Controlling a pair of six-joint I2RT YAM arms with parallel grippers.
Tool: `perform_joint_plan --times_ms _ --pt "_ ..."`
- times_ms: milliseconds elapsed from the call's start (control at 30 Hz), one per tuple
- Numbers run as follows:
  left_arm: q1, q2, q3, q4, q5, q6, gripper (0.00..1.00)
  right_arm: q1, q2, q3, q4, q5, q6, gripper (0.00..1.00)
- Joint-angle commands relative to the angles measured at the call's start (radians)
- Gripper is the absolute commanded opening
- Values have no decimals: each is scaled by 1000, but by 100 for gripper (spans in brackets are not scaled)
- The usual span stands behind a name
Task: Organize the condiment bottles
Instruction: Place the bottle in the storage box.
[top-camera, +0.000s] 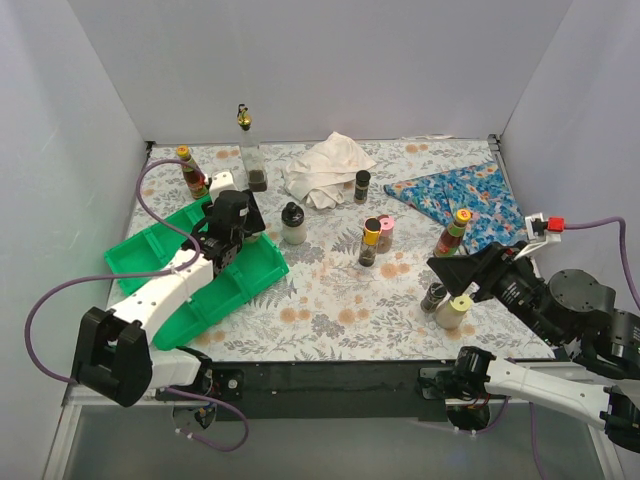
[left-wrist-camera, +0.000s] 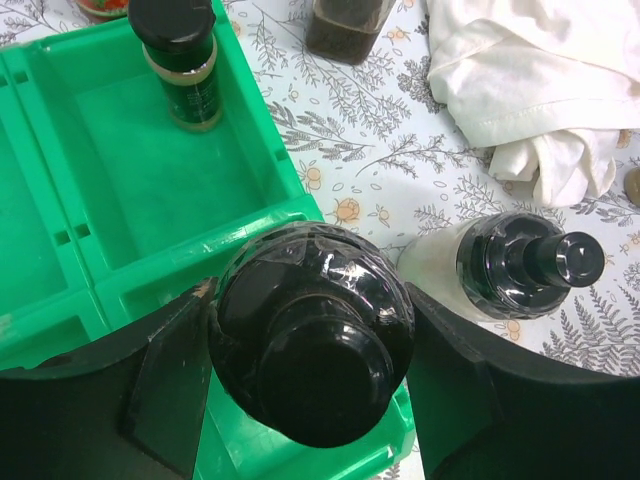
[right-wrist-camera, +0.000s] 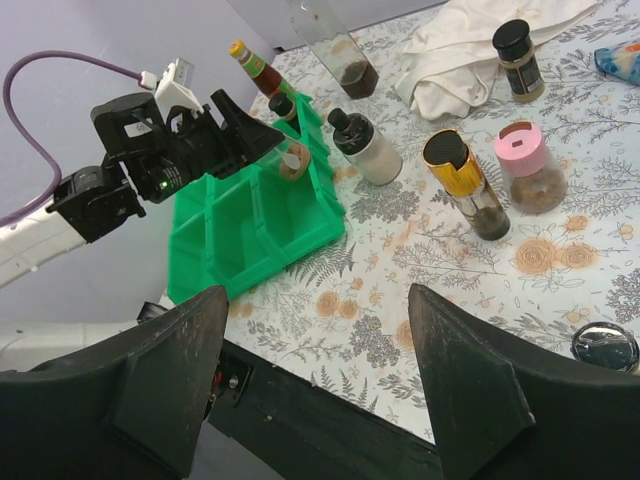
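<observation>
1. The left gripper (top-camera: 233, 230) is clamped on a clear bottle (left-wrist-camera: 310, 350) with a black cap. Both fingers (left-wrist-camera: 165, 395) press its sides, no wider apart than the bottle itself.
2. That bottle sits over the green tray (left-wrist-camera: 150, 190), at the tray's right-hand wall. Whether its base touches the tray, I cannot tell.
3. Inside the tray, in the compartment just beyond, a black-capped jar (left-wrist-camera: 182, 70) stands upright.
4. Just off the tray's right side, a white jar (left-wrist-camera: 515, 265) with a black spout cap stands on the table (top-camera: 330, 300). It is close against the right-hand finger, the nearest thing in the way.
5. Farther right of the tray lies the white cloth (left-wrist-camera: 540, 90). A clear jar (left-wrist-camera: 348, 25) with dark contents stands past the tray's far corner.
6. The right gripper (right-wrist-camera: 320, 400) hangs well to the right of the tray, fingers spread wide with nothing between them.
7. Between it and the tray, a gold-capped bottle (right-wrist-camera: 458, 185) and a pink-capped jar (right-wrist-camera: 528, 168) stand side by side.
8. A cream bottle (top-camera: 452, 312) stands just beside the right gripper, well apart from the tray.
</observation>
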Motion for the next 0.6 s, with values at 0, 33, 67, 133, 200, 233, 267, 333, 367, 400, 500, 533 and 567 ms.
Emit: perform_joint_plan --times_ms 0,33,67,133,200,233,267,333,367,400,500,533,567 --pt "11 30 -32 76 2 50 15 3 -25 -5 43 35 -22 83" --pt "11 38 -32 75 -4 49 15 3 -25 -7 44 35 -26 84" --pt "10 46 -32 70 -6 47 15 3 -28 -4 44 32 -31 84" --pt "11 52 -34 65 -10 43 14 3 -30 1 46 31 -37 84" --pt "10 38 -37 61 -10 36 8 5 -33 4 46 32 -40 84" --pt "9 29 -35 58 -9 33 3 3 -33 3 47 34 -40 84" --pt "11 23 -34 53 -4 32 0 3 -35 3 46 34 -40 84" --pt "11 8 -11 21 7 30 0 3 -33 -4 46 31 -40 84" --pt "10 5 3 1 13 30 0 3 -35 -4 47 29 -39 84" --pt "9 3 34 -45 14 29 0 3 -33 -7 46 30 -35 84" --pt "9 -18 64 -116 16 27 0 3 -32 -16 52 26 -31 84" --pt "9 -26 68 -128 16 29 0 3 -31 -20 58 23 -31 84" --pt "9 -41 68 -146 14 27 0 3 -30 -22 61 21 -29 84"
